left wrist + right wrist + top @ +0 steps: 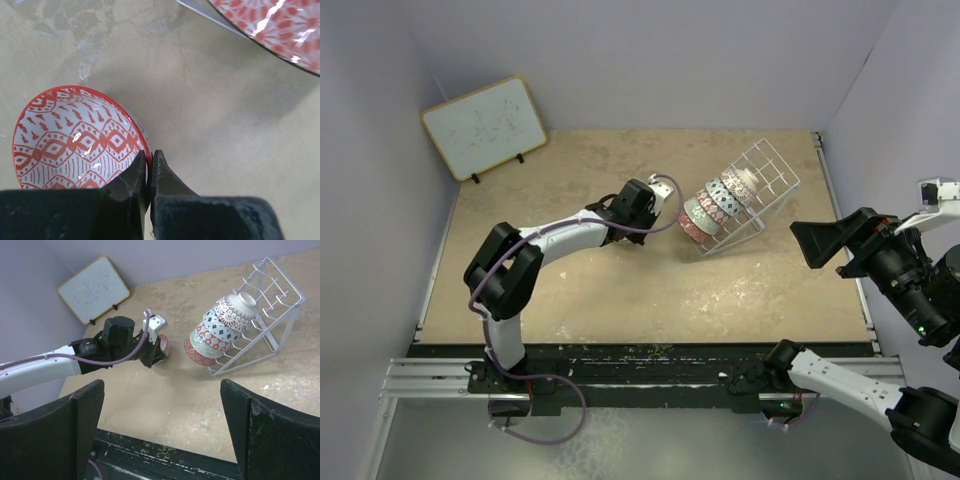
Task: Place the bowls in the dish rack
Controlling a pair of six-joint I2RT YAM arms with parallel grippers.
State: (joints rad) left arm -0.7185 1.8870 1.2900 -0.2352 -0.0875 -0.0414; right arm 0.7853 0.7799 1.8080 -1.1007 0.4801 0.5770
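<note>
While my right claw [162, 385] hangs spread by the worktop's [620, 290] right edge, my left claw [149, 156] pinches the red bowl's [75, 140] rim.

Dish rack [765, 185] on the table [620, 290], with a row of bowls [715, 205] stacked inside. A separate bowl [75, 140] is just left of the rack, its rim inside the left gripper [148, 160]. Whiteboard [485, 127]: well left, behind.
</note>
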